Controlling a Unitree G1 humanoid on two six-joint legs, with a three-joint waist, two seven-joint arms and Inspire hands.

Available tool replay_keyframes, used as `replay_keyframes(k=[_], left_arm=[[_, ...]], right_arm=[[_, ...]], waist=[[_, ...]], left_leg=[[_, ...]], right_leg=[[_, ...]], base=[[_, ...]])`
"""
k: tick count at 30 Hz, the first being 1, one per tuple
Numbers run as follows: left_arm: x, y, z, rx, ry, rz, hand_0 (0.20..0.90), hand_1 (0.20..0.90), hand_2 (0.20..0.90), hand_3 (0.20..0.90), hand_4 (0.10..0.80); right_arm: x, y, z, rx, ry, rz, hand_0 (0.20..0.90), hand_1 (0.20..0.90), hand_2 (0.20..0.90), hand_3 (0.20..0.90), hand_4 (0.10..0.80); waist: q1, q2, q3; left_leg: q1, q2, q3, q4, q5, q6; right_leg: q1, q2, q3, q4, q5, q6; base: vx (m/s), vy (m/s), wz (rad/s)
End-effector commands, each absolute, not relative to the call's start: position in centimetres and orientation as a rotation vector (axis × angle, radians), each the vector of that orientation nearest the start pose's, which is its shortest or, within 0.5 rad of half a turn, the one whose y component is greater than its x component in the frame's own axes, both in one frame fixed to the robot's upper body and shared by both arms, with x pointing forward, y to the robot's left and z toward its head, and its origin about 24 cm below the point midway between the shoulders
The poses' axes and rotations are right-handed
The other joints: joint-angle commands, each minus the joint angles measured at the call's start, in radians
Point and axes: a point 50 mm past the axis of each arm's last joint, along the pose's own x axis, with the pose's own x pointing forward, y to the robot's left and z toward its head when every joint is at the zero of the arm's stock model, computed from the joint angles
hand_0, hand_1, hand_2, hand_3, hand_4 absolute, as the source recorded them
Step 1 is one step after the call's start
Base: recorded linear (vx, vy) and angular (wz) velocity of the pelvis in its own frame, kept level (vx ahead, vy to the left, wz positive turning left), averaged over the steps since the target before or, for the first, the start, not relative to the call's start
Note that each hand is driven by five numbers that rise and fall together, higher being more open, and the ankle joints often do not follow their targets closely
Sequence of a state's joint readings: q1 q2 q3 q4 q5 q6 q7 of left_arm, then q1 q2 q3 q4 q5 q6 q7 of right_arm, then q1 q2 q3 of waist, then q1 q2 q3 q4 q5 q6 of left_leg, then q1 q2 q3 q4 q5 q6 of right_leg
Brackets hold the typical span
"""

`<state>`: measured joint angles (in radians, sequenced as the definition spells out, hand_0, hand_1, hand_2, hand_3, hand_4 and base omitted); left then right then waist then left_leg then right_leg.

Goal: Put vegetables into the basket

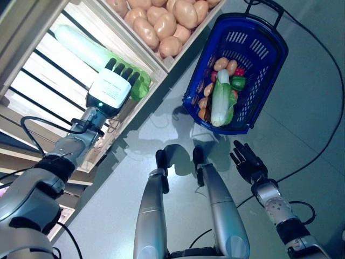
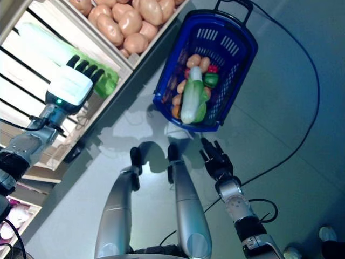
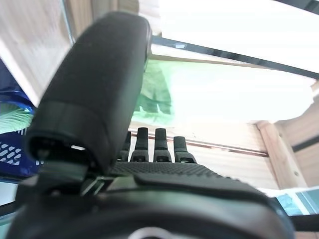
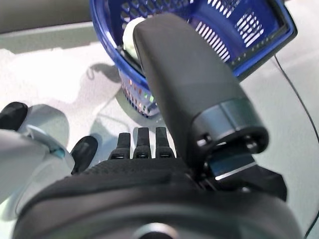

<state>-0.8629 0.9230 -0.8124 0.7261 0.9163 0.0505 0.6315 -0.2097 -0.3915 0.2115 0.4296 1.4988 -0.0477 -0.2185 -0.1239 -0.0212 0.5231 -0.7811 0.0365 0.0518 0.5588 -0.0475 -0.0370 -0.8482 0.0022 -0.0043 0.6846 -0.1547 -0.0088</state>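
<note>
Left hand (image 1: 112,89), fingers straight, reaches over the long cabbage (image 1: 86,48), its leafy end pointing toward the basket (image 1: 267,81).

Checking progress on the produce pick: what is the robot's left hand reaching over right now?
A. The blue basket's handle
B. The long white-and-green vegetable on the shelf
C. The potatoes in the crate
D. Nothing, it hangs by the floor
B: the left hand has straight fingers over the long white-and-green vegetable on the slatted shelf.

Left robot hand (image 1: 115,86): dark fingers, white back cover with a green indicator light. Right robot hand (image 1: 247,161): all dark, textured palm. Both forearms are silver-grey with black joint sections.
</note>
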Motion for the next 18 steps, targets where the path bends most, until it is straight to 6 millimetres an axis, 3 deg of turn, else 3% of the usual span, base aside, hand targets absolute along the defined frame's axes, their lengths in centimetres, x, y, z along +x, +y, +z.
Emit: replay_keyframes(k=[1, 4, 5, 6, 8, 18], left_arm=[[36.14, 27.32, 22.93, 2.081, -0.676, 0.535, 0.9, 0.9, 0.9, 0.9, 0.8], [36.17, 27.22, 22.58, 2.131, -0.682, 0.498, 0.9, 0.9, 0.9, 0.9, 0.8], [36.32, 27.21, 22.51, 2.155, -0.66, 0.489, 0.566, 0.566, 0.566, 0.566, 0.577], [36.28, 27.46, 22.4, 2.147, -0.653, 0.509, 0.502, 0.502, 0.502, 0.502, 0.535], [36.23, 27.79, 22.28, 2.141, -0.651, 0.52, 0.444, 0.444, 0.444, 0.444, 0.496], [36.18, 27.5, 22.72, 2.085, -0.742, 0.562, 0.434, 0.434, 0.434, 0.434, 0.489]], right_arm=[[27.82, -22.46, 1.05, 0.962, 0.286, -0.316, 0.9, 0.9, 0.9, 0.9, 0.8], [27.85, -22.45, 1.23, 0.961, 0.286, -0.311, 0.9, 0.9, 0.9, 0.9, 0.8], [27.99, -22.28, 1.45, 0.96, 0.277, -0.299, 0.9, 0.9, 0.9, 0.9, 0.8], [28.11, -22.24, 1.63, 0.953, 0.268, -0.289, 0.9, 0.9, 0.9, 0.9, 0.8], [28.2, -22.15, 1.74, 0.942, 0.259, -0.281, 0.9, 0.9, 0.9, 0.9, 0.8], [28.43, -21.95, 1.8, 0.926, 0.272, -0.27, 0.9, 0.9, 0.9, 0.9, 0.8]], waist=[[0.0, -0.006, -0.003], [0.0, -0.007, -0.003], [-0.001, -0.007, -0.003], [-0.001, -0.009, -0.003], [-0.001, -0.009, -0.003], [0.001, -0.006, -0.003]], left_leg=[[-0.047, -0.014, 0.008, 0.009, 0.035, 0.049], [-0.043, -0.015, 0.008, 0.004, 0.033, 0.051], [-0.041, -0.017, 0.009, 0.002, 0.03, 0.052], [-0.041, -0.018, 0.007, 0.002, 0.029, 0.052], [-0.048, -0.019, 0.005, 0.008, 0.026, 0.052], [-0.071, -0.021, 0.0, 0.009, 0.026, 0.053]], right_leg=[[0.043, -0.028, -0.042, -0.115, 0.127, 0.005], [0.042, -0.026, -0.042, -0.114, 0.127, 0.006], [0.041, -0.025, -0.041, -0.113, 0.125, 0.009], [0.039, -0.024, -0.041, -0.112, 0.125, 0.01], [0.031, -0.025, -0.043, -0.107, 0.125, 0.011], [0.006, -0.022, -0.04, -0.099, 0.128, 0.012]], base=[[0.0, 0.0, 0.0], [0.0, 0.0, 0.0], [0.0, 0.0, 0.0], [0.0, 0.0, 0.0], [0.0, 0.0, 0.0], [0.001, 0.016, 0.0]])
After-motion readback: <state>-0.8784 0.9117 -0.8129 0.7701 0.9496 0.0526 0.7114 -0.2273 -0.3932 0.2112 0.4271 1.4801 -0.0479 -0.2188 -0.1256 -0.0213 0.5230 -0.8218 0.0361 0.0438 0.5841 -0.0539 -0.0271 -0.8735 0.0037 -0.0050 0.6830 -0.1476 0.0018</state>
